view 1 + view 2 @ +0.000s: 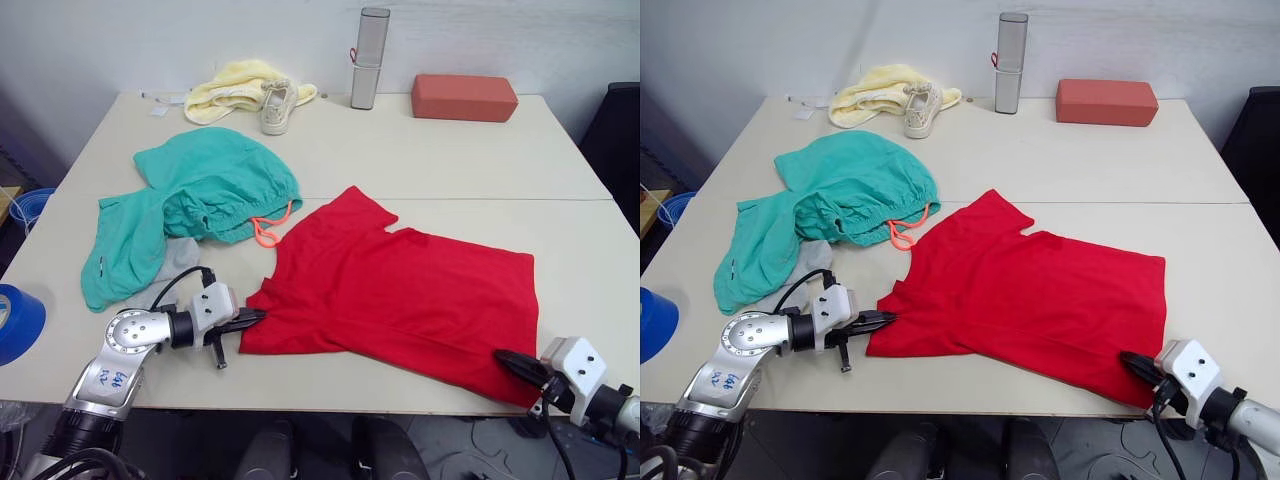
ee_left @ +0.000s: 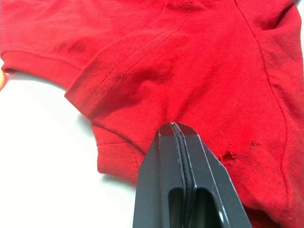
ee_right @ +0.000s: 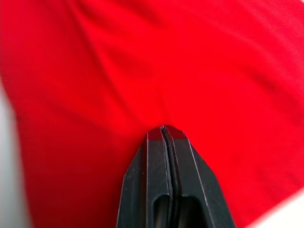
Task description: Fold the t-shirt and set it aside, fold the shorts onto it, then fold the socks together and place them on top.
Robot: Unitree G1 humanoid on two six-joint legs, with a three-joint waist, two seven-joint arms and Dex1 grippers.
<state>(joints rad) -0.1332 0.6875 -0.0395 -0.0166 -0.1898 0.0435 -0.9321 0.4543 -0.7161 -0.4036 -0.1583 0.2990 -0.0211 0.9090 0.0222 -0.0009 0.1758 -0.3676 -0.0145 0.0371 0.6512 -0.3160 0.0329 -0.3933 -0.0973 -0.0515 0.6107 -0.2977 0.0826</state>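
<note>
The red t-shirt [image 1: 400, 290] lies spread on the near half of the table, its neck end toward my left. My left gripper [image 1: 255, 318] is shut on the shirt's near left edge by a sleeve; in the left wrist view its tips [image 2: 173, 126] pinch puckered red cloth. My right gripper [image 1: 505, 358] is shut on the shirt's near right corner, and the cloth gathers at its tips [image 3: 164, 127]. The teal shorts [image 1: 200, 190] lie crumpled to the left of the shirt, their orange drawstring [image 1: 268, 232] touching it. A grey sock [image 1: 175, 260] pokes out from under the shorts.
At the back of the table [image 1: 450, 160] are a pale yellow cloth [image 1: 235, 85], a beige sneaker [image 1: 277, 105], a tall silver canister [image 1: 368, 58] and a reddish block [image 1: 463, 97]. A blue roll [image 1: 18, 320] sits on the table at its near left.
</note>
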